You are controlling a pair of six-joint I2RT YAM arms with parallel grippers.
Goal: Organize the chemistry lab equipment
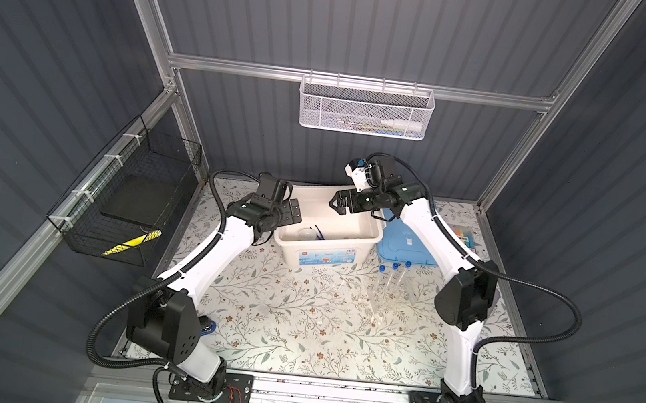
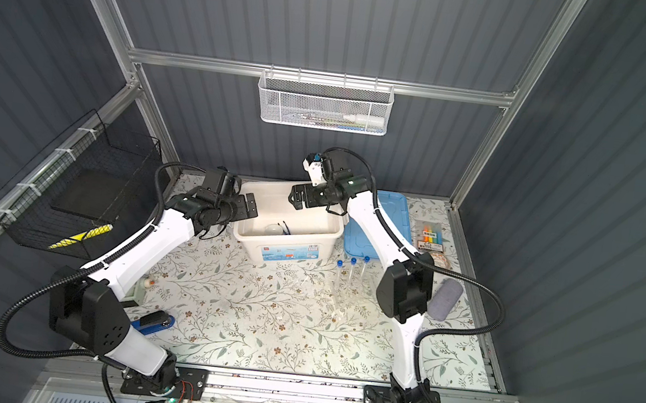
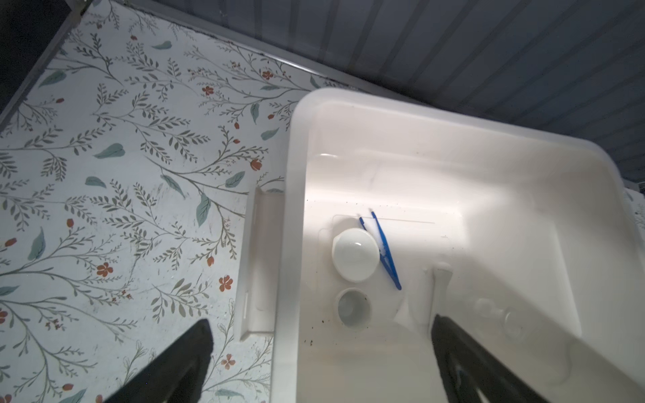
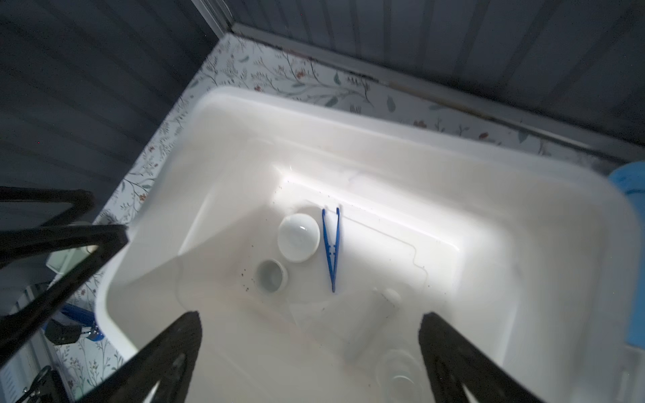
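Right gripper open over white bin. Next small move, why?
Probably swing the right gripper from the white plastic bin toward the clear blue-capped test tubes: jaws open and empty, dark blue tweezers and round white dish already inside, tubes outside.

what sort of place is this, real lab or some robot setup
Probably an enclosed robot test cell, not a real lab: grey panelled walls on an aluminium frame, a floral-covered table, and a white bin holding blue tweezers and a white dish.
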